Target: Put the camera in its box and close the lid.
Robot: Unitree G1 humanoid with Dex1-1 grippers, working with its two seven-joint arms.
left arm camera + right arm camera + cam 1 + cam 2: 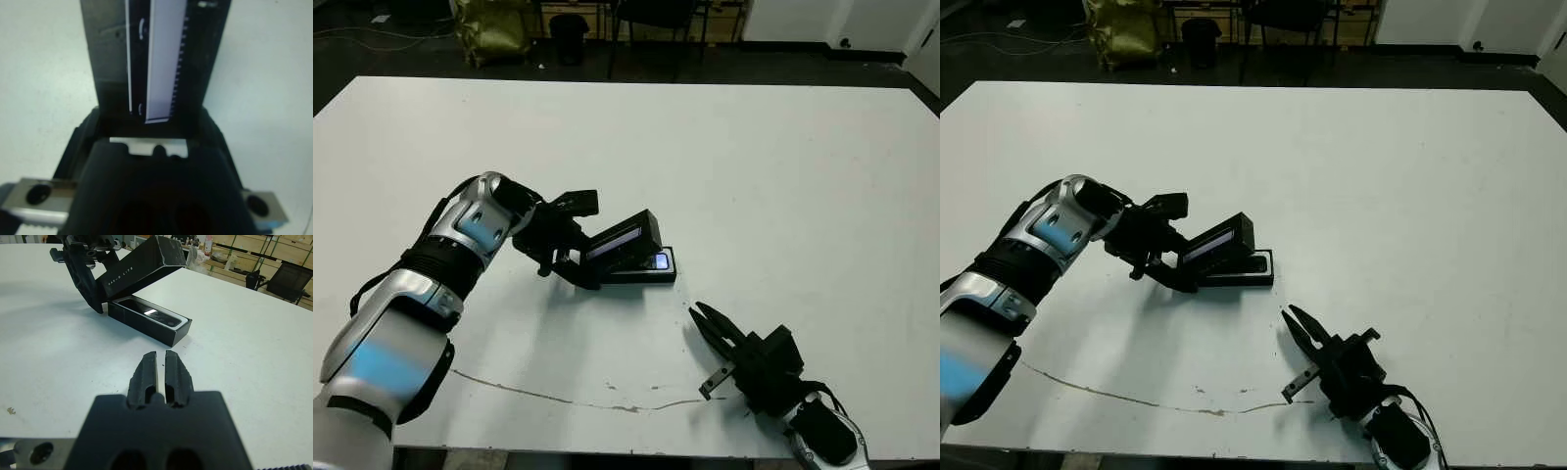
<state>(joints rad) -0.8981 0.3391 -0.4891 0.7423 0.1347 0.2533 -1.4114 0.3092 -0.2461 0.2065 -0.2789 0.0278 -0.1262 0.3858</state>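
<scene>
Inside its box (172, 334), the glossy black camera (151, 315) shows a pale patch.

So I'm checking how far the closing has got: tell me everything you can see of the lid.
The lid is a shallow black rectangular cover, matte and cardboard-like, with a long pale strip and small pale lettering. The left gripper holds it tilted over the box, low at the gripper's end and raised at the other, so the box is still partly open with the camera visible inside. Whether the low edge touches the box is unclear.
</scene>
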